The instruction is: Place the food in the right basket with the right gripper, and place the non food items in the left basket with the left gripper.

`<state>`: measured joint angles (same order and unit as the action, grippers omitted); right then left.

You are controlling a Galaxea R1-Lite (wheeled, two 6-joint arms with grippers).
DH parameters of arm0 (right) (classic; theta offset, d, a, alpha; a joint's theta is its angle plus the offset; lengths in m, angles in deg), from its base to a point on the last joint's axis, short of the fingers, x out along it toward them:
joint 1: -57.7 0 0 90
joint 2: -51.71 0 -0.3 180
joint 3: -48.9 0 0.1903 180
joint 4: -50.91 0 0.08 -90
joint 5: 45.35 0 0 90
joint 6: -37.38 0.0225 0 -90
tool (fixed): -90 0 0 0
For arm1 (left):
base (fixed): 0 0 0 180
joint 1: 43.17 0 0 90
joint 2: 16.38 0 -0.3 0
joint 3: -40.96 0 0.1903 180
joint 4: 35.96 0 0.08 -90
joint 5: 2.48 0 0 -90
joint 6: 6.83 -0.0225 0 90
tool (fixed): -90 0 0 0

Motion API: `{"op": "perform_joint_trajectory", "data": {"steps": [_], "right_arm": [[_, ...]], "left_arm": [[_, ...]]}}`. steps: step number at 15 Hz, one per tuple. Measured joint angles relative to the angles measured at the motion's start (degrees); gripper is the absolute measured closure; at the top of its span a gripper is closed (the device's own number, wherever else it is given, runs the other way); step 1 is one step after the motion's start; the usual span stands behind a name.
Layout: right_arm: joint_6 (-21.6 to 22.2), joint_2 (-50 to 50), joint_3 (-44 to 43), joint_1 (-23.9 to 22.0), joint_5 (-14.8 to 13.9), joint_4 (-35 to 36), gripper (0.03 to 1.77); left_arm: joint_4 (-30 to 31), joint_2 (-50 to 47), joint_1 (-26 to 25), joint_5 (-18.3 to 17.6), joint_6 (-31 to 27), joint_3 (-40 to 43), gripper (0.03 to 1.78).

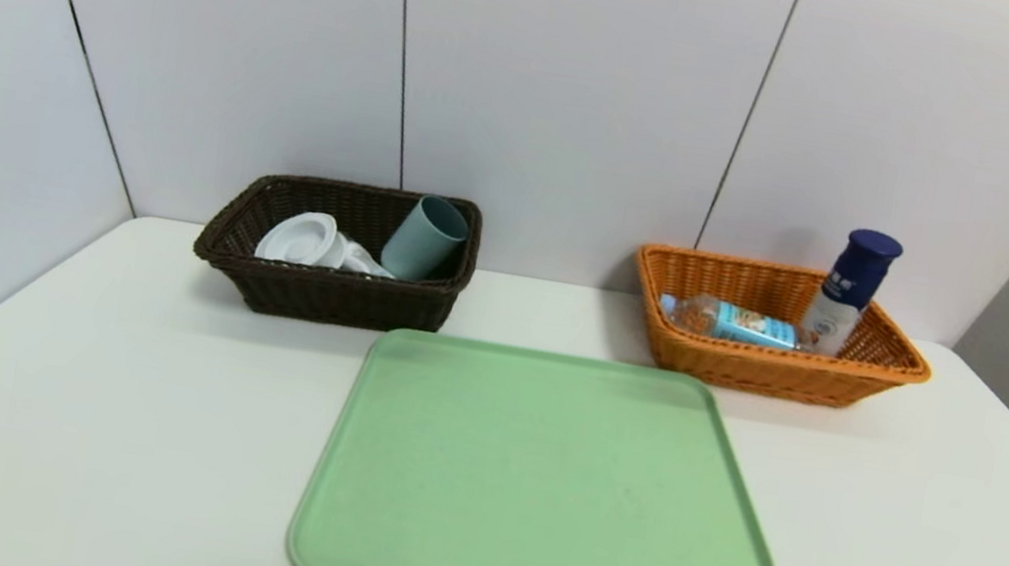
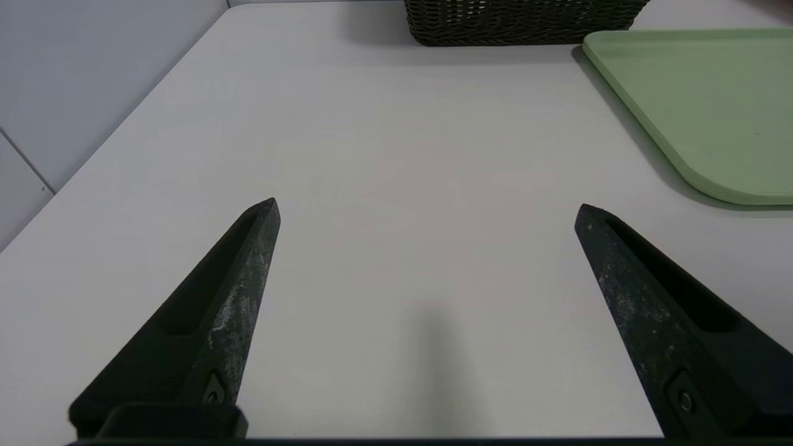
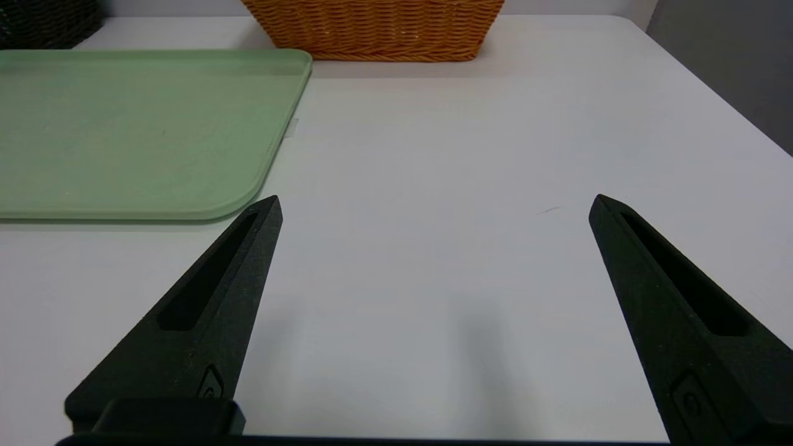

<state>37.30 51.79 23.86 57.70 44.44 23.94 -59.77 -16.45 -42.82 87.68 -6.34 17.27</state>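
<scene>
Dark brown woven wicker basket (image 1: pixel 331 291) holds the teal-grey plastic cup (image 1: pixel 425 238), flat round white case (image 1: pixel 299 238) and a small white bottle (image 1: pixel 360 258). Orange woven wicker basket (image 1: pixel 774 371) holds the clear water bottle (image 1: pixel 729 321) and the taller white navy-capped bottle (image 1: pixel 849 295). Left gripper (image 2: pixel 427 210) and right gripper (image 3: pixel 433 207) hover over the white table (image 1: pixel 94 380) — jaws spread wide, empty — flanking a pale green tray (image 1: pixel 549 482).

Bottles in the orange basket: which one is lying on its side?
The clear water bottle with the light-blue cap and blue label lies flat in the orange woven wicker basket. The taller white bottle with the navy cap leans upright against its wall.
</scene>
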Motion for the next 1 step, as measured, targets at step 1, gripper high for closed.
{"op": "perform_joint_trajectory", "data": {"steps": [1], "right_arm": [[0.02,0.0,0.02,0.0,0.0,0.0,0.09]], "left_arm": [[0.0,0.0,0.0,0.02,0.04,0.0,0.12]]}}
